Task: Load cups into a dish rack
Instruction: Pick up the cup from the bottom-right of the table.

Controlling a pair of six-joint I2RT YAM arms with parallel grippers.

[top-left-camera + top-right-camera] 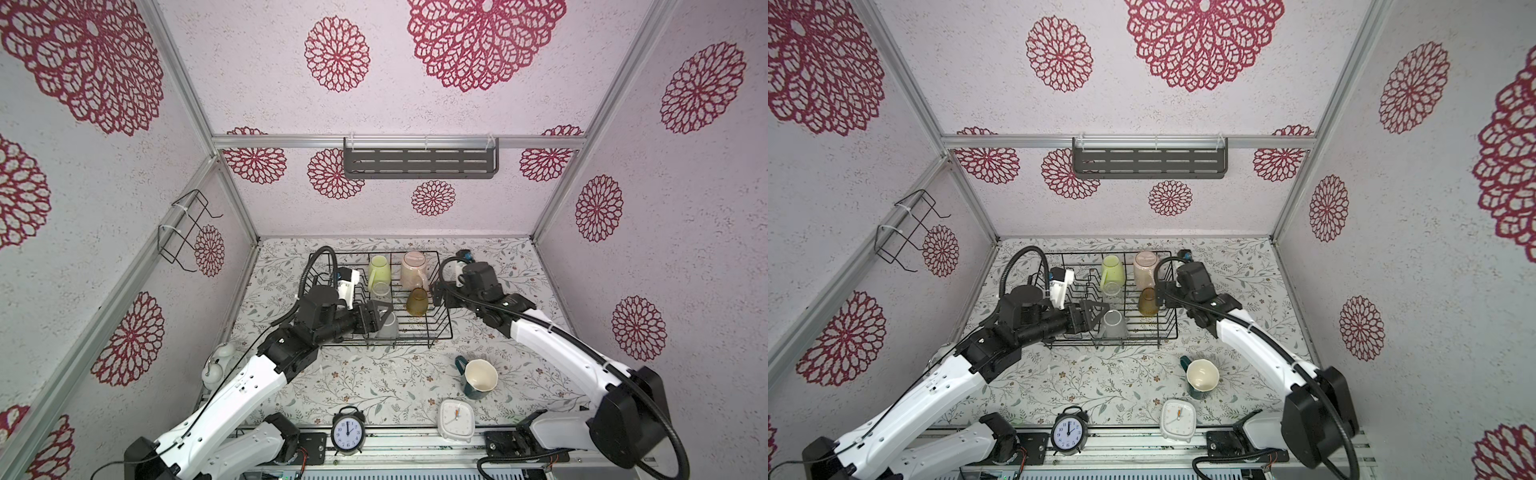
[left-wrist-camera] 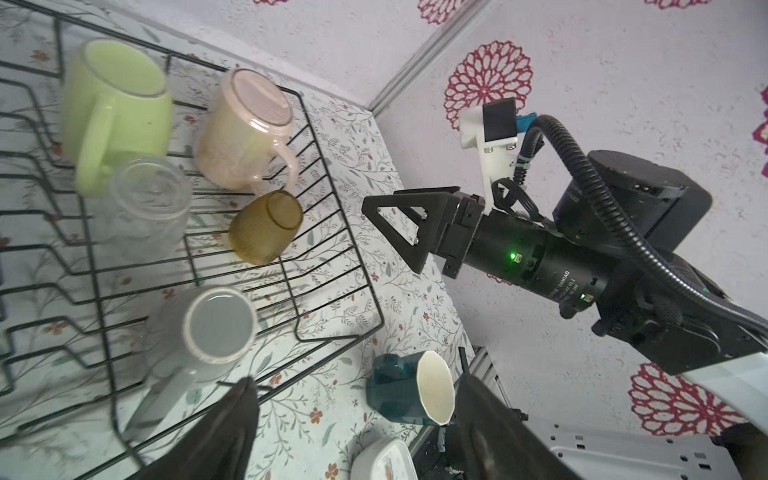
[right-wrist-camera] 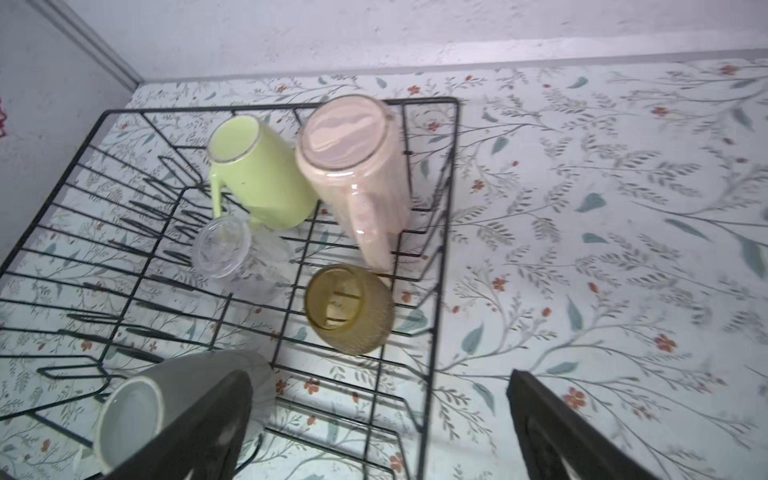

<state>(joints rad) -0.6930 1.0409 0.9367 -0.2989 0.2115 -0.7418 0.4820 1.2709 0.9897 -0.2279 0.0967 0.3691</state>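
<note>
The black wire dish rack (image 1: 415,337) (image 1: 1142,337) stands at the back of the table. Five cups sit in it: a yellow-green mug (image 1: 379,268), a pink mug (image 1: 413,270), a clear glass (image 1: 381,289), an amber tumbler (image 1: 417,301) and a grey mug (image 1: 386,326). A dark teal mug (image 1: 478,379) (image 2: 407,390) stands upright on the table in front of the rack, to the right. My left gripper (image 1: 380,318) (image 2: 357,386) is open beside the grey mug (image 2: 212,328), holding nothing. My right gripper (image 1: 436,294) (image 3: 378,386) hangs open over the rack's right rim, near the amber tumbler (image 3: 349,309).
A black alarm clock (image 1: 347,430) and a white square clock (image 1: 456,419) stand at the table's front edge. A white object (image 1: 218,365) sits by the left wall. A wire holder (image 1: 187,230) hangs on the left wall and a slotted shelf (image 1: 419,162) on the back wall.
</note>
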